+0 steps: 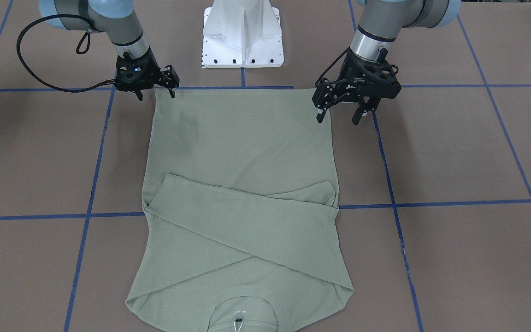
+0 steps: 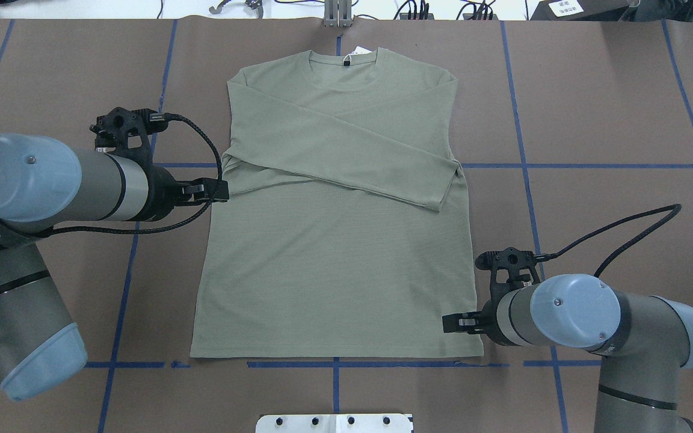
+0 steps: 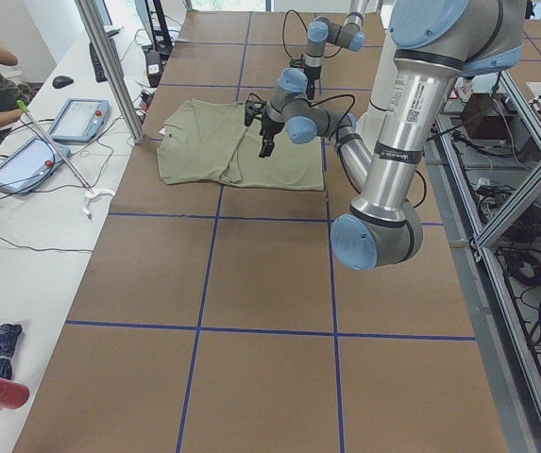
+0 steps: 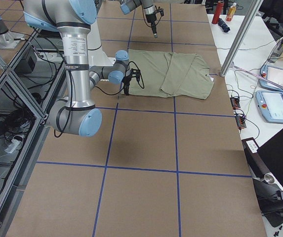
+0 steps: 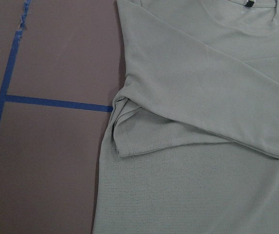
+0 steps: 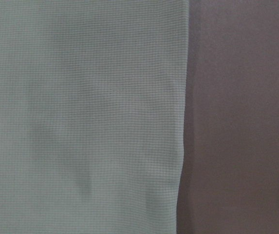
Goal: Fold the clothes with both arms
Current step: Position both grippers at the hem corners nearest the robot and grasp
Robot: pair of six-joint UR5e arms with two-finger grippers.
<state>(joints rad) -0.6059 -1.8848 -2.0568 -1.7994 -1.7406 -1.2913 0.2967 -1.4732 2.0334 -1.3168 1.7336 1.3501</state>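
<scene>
Pale sage-green long-sleeved knit shirt (image 1: 242,138): sleeves crossed over chest, body fold judged still to do. Left gripper (image 1: 338,115) and right gripper (image 1: 156,94) both spread, empty.

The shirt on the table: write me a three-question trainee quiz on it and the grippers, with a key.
1. True or false: both sleeves are folded across the body of the shirt.
2. The left gripper is: A) shut on a sleeve; B) open, holding nothing; C) shut on the hang tag.
3. Fill in: the part of the shirt that lies nearest the white pedestal is its ___.

Key: 1 true; 2 B; 3 hem.
</scene>
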